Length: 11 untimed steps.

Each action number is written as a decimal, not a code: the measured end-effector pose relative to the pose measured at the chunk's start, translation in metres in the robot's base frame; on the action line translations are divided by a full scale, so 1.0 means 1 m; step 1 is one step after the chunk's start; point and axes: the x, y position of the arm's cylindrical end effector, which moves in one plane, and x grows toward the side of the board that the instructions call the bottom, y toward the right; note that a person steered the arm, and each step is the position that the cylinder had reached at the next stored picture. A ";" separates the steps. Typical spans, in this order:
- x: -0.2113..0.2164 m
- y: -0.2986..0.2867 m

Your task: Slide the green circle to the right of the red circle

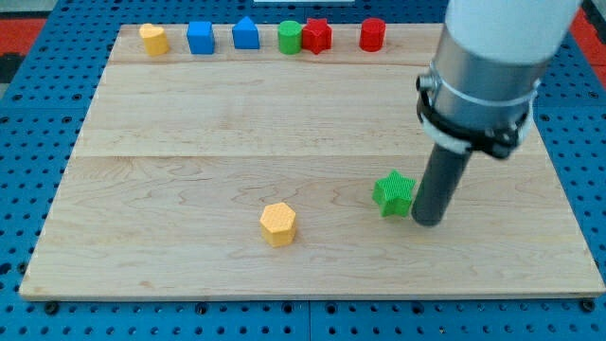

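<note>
The green circle [289, 37] stands in the row along the view's top edge of the board, touching the red star [317, 36] on its right. The red circle [372, 34] stands further right in the same row, apart from the star. My tip [427, 222] rests on the board in the lower right part, right beside the green star [393, 193], on that star's right. The tip is far below the green circle and the red circle.
A yellow block [153, 39], a blue cube [200, 37] and a blue triangle block [246, 33] stand at the top left of the wooden board [189, 142]. A yellow hexagon [278, 224] sits near the bottom middle. The arm's grey body [492, 57] hangs over the right side.
</note>
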 end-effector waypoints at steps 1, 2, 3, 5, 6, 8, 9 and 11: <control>-0.037 -0.052; -0.106 -0.048; -0.145 -0.039; -0.096 -0.031; -0.154 -0.003; -0.198 0.009; -0.161 0.007; -0.209 0.073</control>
